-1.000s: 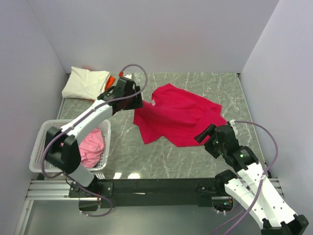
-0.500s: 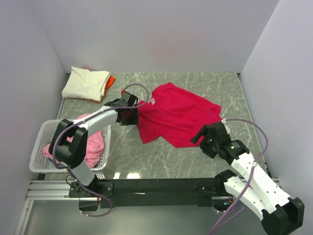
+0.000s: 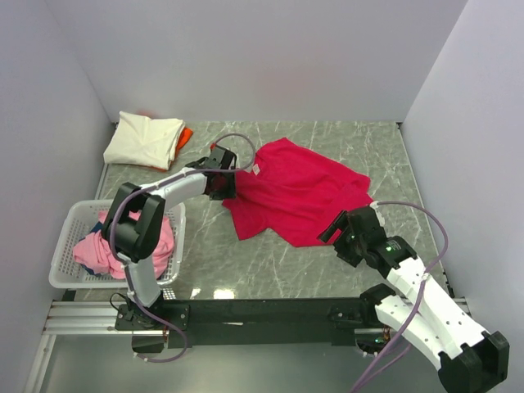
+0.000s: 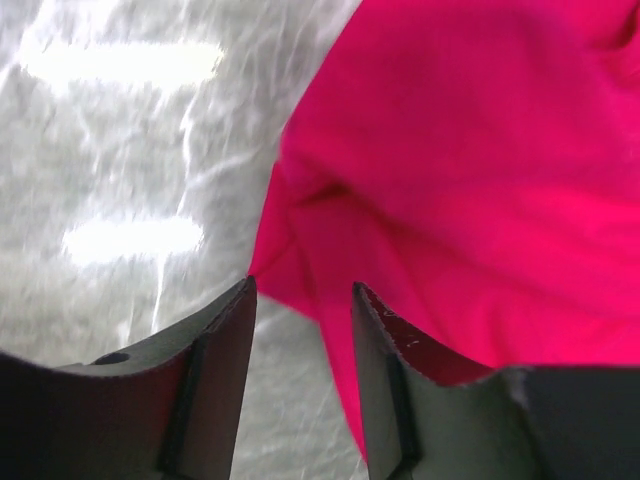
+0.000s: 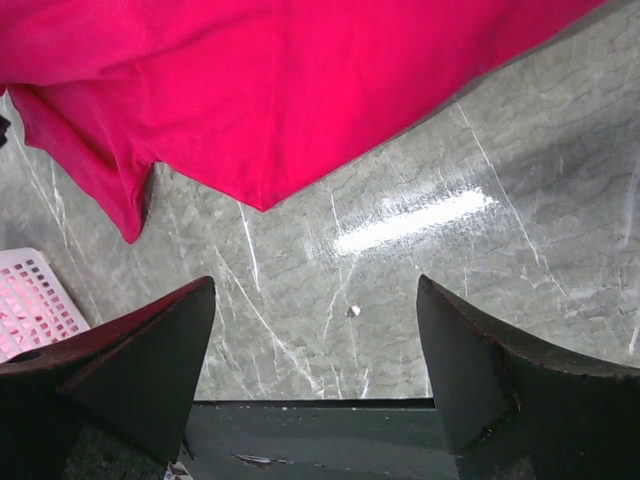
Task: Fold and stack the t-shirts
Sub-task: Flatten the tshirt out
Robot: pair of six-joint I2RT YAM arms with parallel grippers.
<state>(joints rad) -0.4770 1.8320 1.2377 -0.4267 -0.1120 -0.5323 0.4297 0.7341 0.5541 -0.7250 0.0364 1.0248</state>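
A crimson red t-shirt lies spread and rumpled on the marble table. My left gripper is low at its left edge. In the left wrist view the jaws stand apart, with a fold of the red cloth reaching between them and bare table showing in the gap. My right gripper is wide open just off the shirt's near right edge. In the right wrist view that gripper holds nothing, and the red hem lies ahead. A folded cream-white t-shirt rests on an orange one at the back left.
A white lattice basket at the near left holds a pink t-shirt; its corner shows in the right wrist view. Walls close in the table on three sides. The black base rail runs along the near edge.
My left gripper has come down to the red t-shirt's left edge and its jaws have narrowed. My right gripper has shifted slightly left toward the shirt's near edge, staying open.
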